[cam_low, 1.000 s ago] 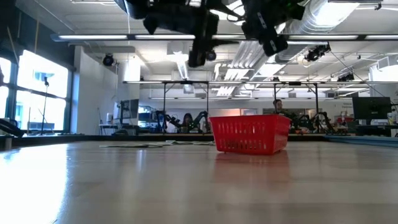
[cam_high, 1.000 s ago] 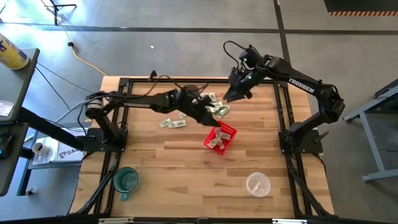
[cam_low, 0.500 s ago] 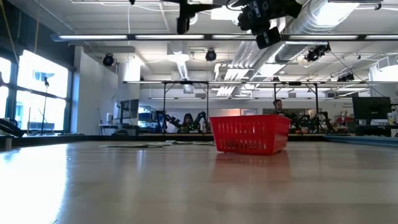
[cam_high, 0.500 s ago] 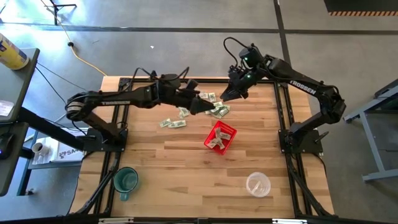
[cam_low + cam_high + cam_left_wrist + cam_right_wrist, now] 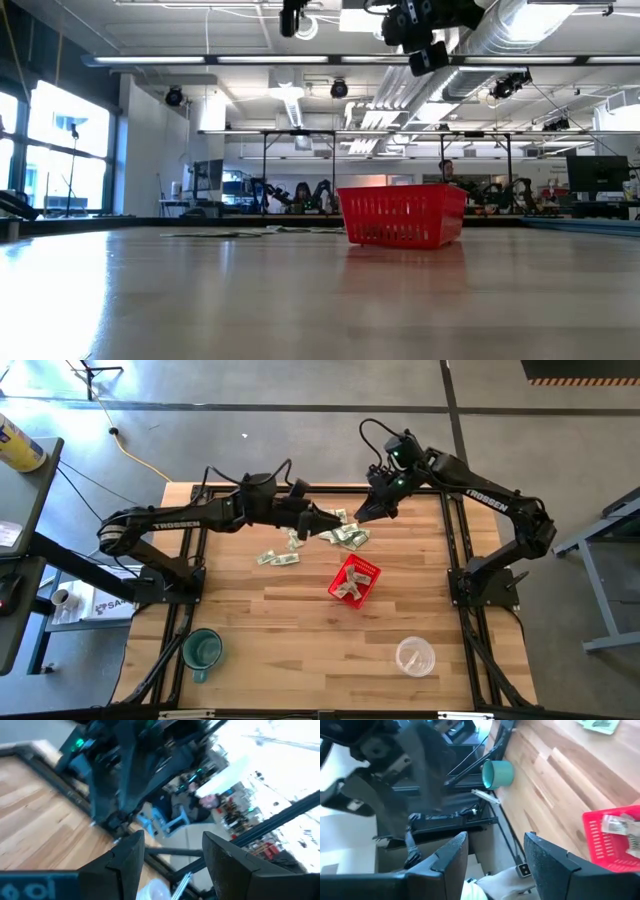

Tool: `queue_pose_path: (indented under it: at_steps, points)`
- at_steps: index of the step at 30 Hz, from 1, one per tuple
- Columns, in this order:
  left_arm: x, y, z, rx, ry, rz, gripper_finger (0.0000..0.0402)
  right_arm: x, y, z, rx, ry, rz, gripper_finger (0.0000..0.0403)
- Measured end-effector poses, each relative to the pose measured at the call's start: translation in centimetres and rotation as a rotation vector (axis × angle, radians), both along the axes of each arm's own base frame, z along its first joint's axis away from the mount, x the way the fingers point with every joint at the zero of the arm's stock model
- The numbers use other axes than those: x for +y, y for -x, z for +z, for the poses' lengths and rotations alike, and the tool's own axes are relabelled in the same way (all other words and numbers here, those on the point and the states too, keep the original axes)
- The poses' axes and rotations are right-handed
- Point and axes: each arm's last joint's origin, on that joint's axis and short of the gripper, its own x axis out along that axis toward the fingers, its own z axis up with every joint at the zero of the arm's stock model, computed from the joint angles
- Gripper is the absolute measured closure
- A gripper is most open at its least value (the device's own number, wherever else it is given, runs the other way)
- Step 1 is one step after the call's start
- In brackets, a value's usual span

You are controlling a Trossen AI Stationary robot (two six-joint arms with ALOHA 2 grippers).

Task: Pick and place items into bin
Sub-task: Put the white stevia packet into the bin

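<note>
The red basket (image 5: pixel 362 572) stands mid-table and shows in the low view (image 5: pixel 402 215); a few pale-green slips (image 5: pixel 349 589) lie inside it. More slips lie on the wood beyond it: a cluster (image 5: pixel 349 536), one (image 5: pixel 294 541) and a pair (image 5: pixel 278 558). My left gripper (image 5: pixel 322 523) hangs open and empty high over the cluster's left edge, its fingers parted in the wrist view (image 5: pixel 172 840). My right gripper (image 5: pixel 368 512) hangs open and empty high over the cluster's far right side (image 5: pixel 495 837); its wrist view shows the basket (image 5: pixel 615 835).
A green mug (image 5: pixel 203 650) stands near the table's near left corner and a clear plastic cup (image 5: pixel 415 656) near the near right. Black frame rails (image 5: pixel 190 540) run along the table's edges. Bare wood lies between basket, mug and cup.
My left gripper has drawn back from beside the basket toward the table's far left, over the loose slips, and has risen steadily. The slips and the basket have stayed where they were.
</note>
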Motion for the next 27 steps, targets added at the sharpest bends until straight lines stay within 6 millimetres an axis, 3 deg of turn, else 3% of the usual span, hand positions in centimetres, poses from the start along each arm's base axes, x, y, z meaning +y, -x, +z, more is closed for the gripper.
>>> queue_pose_path:
  at_steps: [16,27]
  points:
    - [-0.1,0.5,0.4,-0.005,-0.026,-0.004,0.0170,0.5,-1.1,1.5,-0.168,-0.006,0.105,0.0265]
    - [-0.1,0.5,0.4,-0.005,-0.029,-0.007,0.0170,0.4,-1.1,1.7,-0.199,0.000,0.133,0.0269]
